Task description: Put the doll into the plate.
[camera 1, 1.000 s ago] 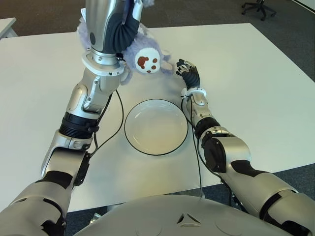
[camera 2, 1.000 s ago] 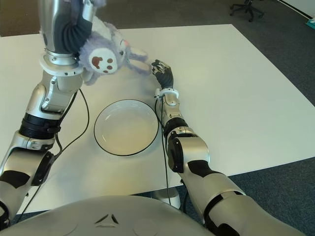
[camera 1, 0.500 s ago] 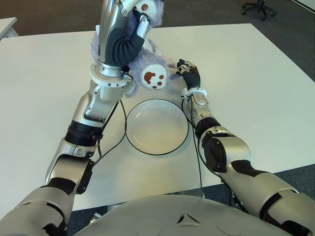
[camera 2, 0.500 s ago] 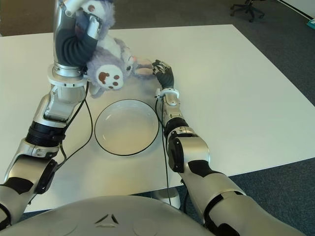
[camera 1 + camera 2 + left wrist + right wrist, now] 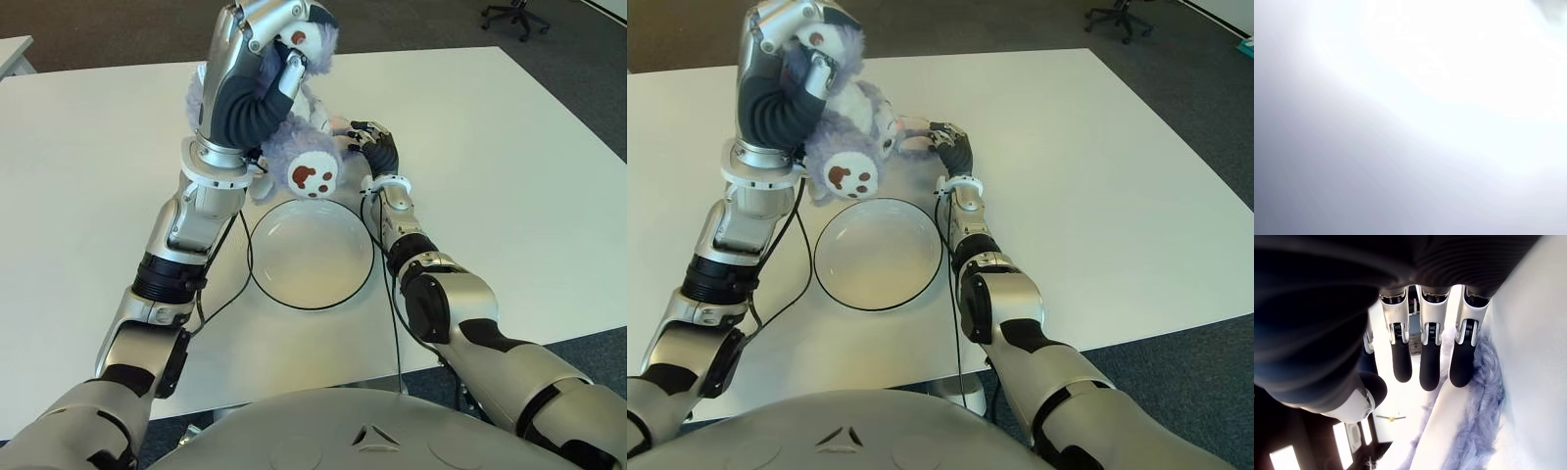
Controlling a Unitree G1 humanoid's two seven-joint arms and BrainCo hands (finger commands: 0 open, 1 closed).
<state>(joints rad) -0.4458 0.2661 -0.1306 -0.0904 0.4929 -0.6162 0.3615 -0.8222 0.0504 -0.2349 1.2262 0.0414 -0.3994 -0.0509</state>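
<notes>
The left hand (image 5: 269, 44) is clamped on the doll (image 5: 294, 147), which hangs just beyond the far rim of the plate (image 5: 312, 253), while the right hand (image 5: 377, 147), fingers relaxed, touches its ear.

Both eye views look fwd and down from the head, sharing the plate (image 5: 311, 253) on the desk (image 5: 509, 147). L wrist view is blank white; R wrist view sits v. close behind its own fingers (image 5: 1429, 367).

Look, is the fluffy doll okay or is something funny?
The doll hangs tilted in the left robot hand, foot dangling above the empty plate. The right robot hand touches its ear. Nothing looks broken.
</notes>
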